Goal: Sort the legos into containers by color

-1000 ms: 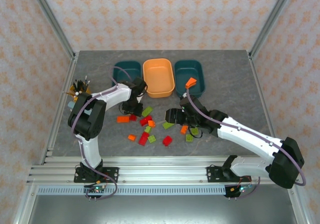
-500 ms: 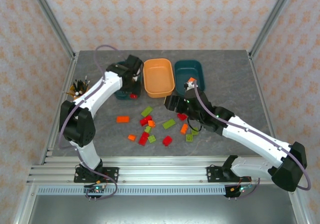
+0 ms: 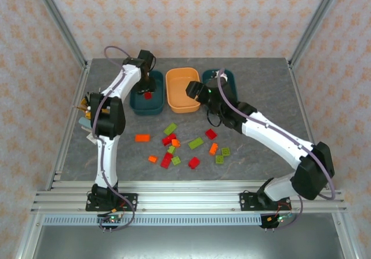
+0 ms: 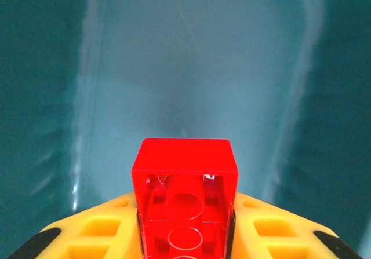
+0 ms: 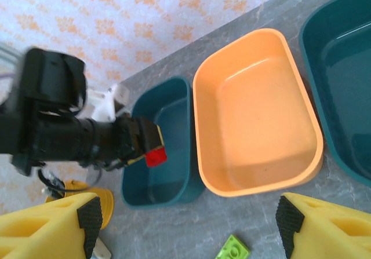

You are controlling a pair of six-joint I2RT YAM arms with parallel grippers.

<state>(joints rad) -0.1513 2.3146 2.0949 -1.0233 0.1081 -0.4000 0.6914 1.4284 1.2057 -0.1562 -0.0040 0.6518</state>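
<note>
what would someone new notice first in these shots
The red brick pinched in the left arm's yellow fingers, hanging over the left teal tub. Next, the bright orange tub in the middle of the row, and the scatter of red, orange and green bricks on the grey table in front.

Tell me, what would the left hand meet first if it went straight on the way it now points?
The bare floor of the left teal tub, it seems; the red brick held in the left hand would touch it first. Depth is unclear.
</note>
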